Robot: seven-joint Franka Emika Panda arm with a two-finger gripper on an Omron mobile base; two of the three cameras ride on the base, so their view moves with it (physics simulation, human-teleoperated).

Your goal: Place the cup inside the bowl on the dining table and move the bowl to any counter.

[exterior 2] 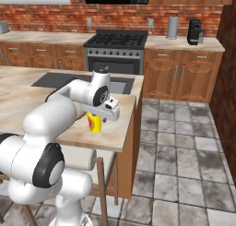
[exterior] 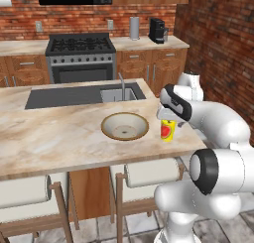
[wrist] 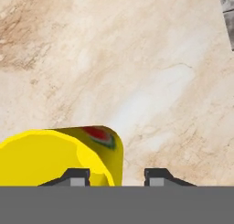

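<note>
Red brick walls back a kitchen where the counter (exterior: 149, 42) runs on both sides of a black stove (exterior: 81, 56), with a grey canister (exterior: 134, 28) and a dark coffee machine (exterior: 158, 30) standing on it. Nearer the cameras, the dining table (exterior: 59, 138) carries a dark cooktop panel (exterior: 62, 95) and a sink (exterior: 121, 93) with a thin faucet. White-cushioned stools (exterior: 144, 175) are tucked under its near edge.

On the marble top the bowl (exterior: 125, 126) sits upright, and the cup (exterior: 167, 130) stands just beside it, close to the table's end and apart from the bowl's rim. The gripper (wrist: 115, 175) is down over the cup. In the hand view one fingertip (wrist: 77, 176) lies in front of the yellow wall and the other over bare marble, so the rim appears to sit between the jaws. Whether they are pressing on it I cannot tell. The cup's base seems to rest on the table.
</note>
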